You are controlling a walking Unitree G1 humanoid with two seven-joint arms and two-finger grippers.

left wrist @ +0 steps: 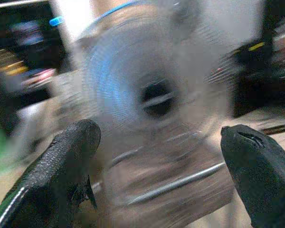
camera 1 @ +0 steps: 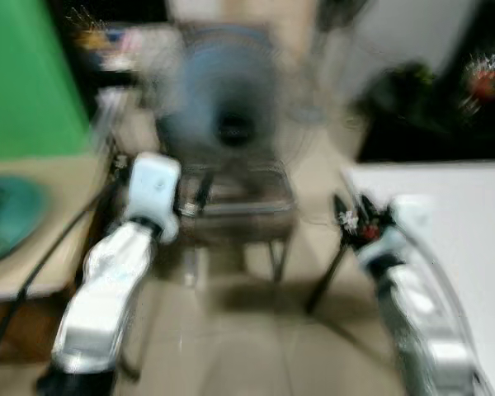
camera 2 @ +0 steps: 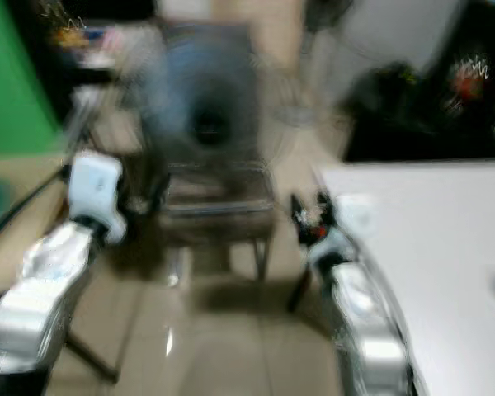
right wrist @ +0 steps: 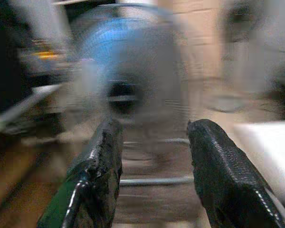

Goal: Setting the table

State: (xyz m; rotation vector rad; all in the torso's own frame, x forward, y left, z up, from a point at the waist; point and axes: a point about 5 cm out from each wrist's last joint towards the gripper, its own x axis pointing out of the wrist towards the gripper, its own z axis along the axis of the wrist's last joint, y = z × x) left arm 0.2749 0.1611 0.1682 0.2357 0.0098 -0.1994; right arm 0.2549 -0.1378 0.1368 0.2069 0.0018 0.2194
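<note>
- The left gripper [left wrist: 156, 156] is held out low at about 10 o'clock, fingers spread wide with nothing between them; the right gripper [right wrist: 154, 161] sits at about 2 o'clock, fingers parted and likewise bare
- Every view is smeared, so the robot is probably moving; with blur like this it cannot judge its own clearance, and that is the main hazard
- The white table [camera 1: 454, 223] lies at 3 o'clock, its near corner just beside the right gripper; a swing of that arm could catch the table edge
- A wooden surface at 9 o'clock carries a teal plate [camera 1: 4, 219], the one likely piece of tableware to be seen; it is not held and lies well apart from the white table, so setting looks barely begun
- A dark cable [camera 1: 54, 247] runs beside the left arm and could snag on a reach toward the plate
- Ahead at 12 o'clock a stool [camera 1: 235, 210] holds a round fan [camera 1: 227, 99]; going straight on could bump the stool and topple the fan
</note>
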